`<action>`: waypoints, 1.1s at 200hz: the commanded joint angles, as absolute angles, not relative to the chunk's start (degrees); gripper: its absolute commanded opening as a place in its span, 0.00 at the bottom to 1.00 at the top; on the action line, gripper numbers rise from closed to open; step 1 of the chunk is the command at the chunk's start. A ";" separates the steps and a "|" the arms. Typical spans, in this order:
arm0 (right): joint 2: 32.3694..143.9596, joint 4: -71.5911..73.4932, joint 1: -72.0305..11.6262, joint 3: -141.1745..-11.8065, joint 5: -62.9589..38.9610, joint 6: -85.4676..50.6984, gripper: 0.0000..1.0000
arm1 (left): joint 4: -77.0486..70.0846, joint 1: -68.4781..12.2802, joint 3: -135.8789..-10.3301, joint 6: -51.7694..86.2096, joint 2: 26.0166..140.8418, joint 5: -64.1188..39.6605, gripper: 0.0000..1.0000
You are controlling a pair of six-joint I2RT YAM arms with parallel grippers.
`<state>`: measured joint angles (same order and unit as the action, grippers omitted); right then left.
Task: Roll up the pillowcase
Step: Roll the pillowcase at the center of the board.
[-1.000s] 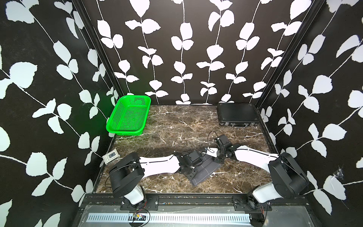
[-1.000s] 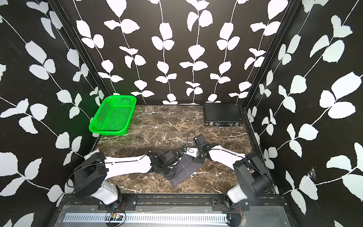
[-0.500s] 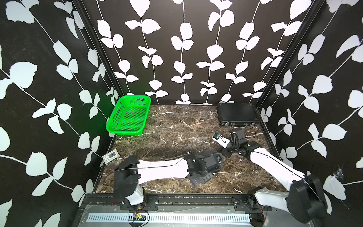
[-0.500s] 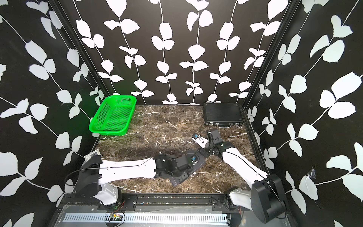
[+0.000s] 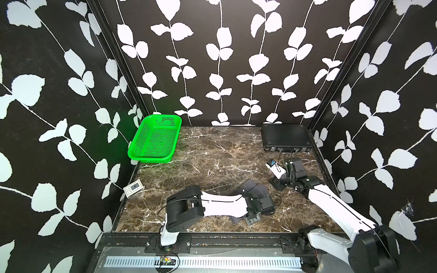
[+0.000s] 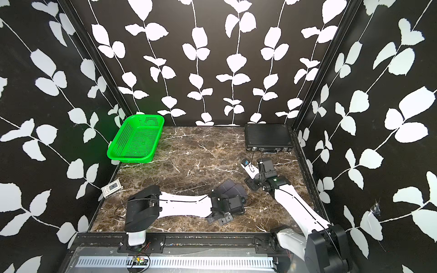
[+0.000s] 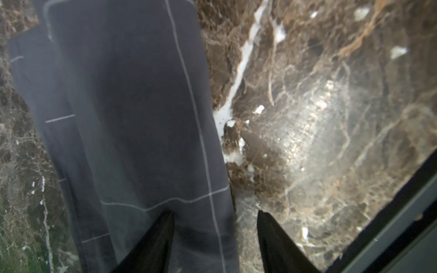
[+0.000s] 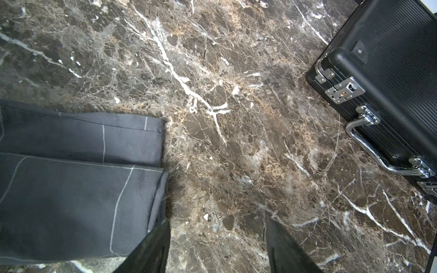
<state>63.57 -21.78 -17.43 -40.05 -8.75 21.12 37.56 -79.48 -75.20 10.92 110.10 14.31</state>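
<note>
The dark charcoal-grey, white-gridded fabric pillowcase is lying folded flat near the marble table's front edge. The left gripper and right gripper are hovering at its ends, jaws apart and empty, seemingly positioning for a fresh hold. The left arm is hiding the pillowcase's middle.

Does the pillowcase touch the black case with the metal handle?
Apart. The right wrist view shows a broad stretch of bare marble tabletop between the pillowcase and the black case.
</note>
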 commanded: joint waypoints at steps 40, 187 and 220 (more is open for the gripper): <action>62.16 -22.10 -16.98 -38.58 -8.12 21.13 0.67 | 44.70 -76.89 -76.42 11.72 112.51 16.60 0.45; 60.73 -23.26 -17.01 -36.83 -10.93 21.01 0.66 | 27.47 -65.72 -66.97 19.40 98.71 -23.73 0.00; 60.49 -23.26 -17.04 -36.58 -12.08 20.70 0.66 | 18.61 -59.94 -60.68 22.82 97.30 -31.98 0.00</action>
